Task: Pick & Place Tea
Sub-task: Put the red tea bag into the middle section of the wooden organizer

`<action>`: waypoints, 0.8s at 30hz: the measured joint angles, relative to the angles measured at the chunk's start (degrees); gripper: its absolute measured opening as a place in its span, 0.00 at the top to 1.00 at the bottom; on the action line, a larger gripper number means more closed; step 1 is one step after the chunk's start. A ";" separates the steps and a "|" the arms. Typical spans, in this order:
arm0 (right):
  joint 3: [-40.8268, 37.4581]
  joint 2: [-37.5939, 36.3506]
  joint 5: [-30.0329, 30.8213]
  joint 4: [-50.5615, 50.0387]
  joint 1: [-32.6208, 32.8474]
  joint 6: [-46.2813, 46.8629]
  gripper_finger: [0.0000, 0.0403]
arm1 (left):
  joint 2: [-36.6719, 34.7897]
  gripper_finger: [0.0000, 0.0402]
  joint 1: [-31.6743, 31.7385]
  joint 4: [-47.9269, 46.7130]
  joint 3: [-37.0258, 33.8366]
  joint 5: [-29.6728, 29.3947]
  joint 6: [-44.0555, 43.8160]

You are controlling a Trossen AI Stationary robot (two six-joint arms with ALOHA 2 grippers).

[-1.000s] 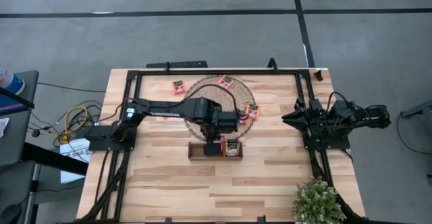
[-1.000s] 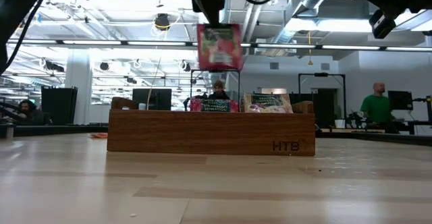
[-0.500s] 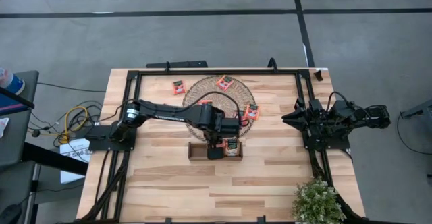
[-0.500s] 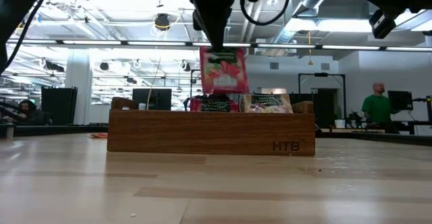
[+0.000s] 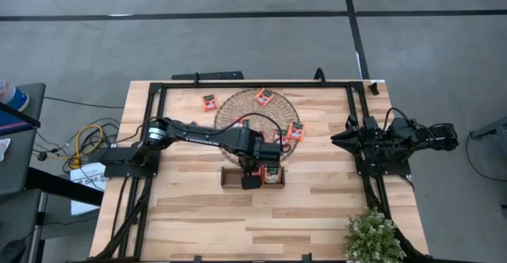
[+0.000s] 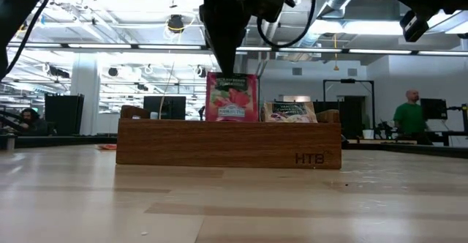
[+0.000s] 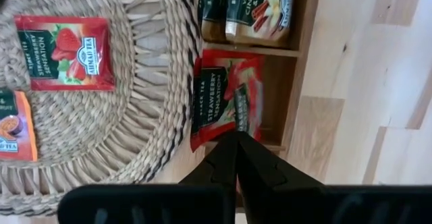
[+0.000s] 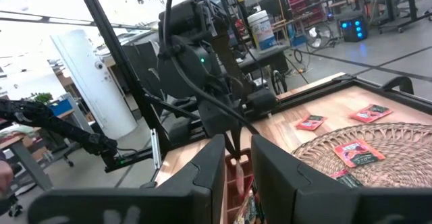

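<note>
While reaching across the woven mat to the wooden tray, left gripper clamped tight on the top edge of a red strawberry tea sachet — fingers pinched together, sachet hanging upright with its lower part sunk into the tray's middle compartment. In the low view, sachet standing tall above the tray wall, just beside a pale vanilla sachet already seated in the next compartment. Through the left wrist view, that neighbouring compartment packed with two upright sachets, one dark-edged, one with a vanilla picture.

Still on the mat: another strawberry sachet lying flat, an orange one beside it at the edge of the wrist picture, and a red one near the mat's far rim. One more red sachet flat on the table just off the mat.

Right gripper parked well apart at the table's right side, pointing toward the left arm — fingers slightly parted, nothing seen between them.
</note>
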 joint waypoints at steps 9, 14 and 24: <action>0.00 0.00 0.00 0.00 0.00 0.00 0.84 | 0.00 1.00 0.00 1.35 -0.34 0.12 0.80; 0.00 0.00 0.00 0.00 0.02 0.01 0.84 | 0.28 1.00 0.00 2.51 -0.34 0.54 0.82; 0.00 0.00 -0.01 0.05 0.01 0.02 0.84 | 2.21 1.00 0.11 3.80 -0.29 2.51 1.00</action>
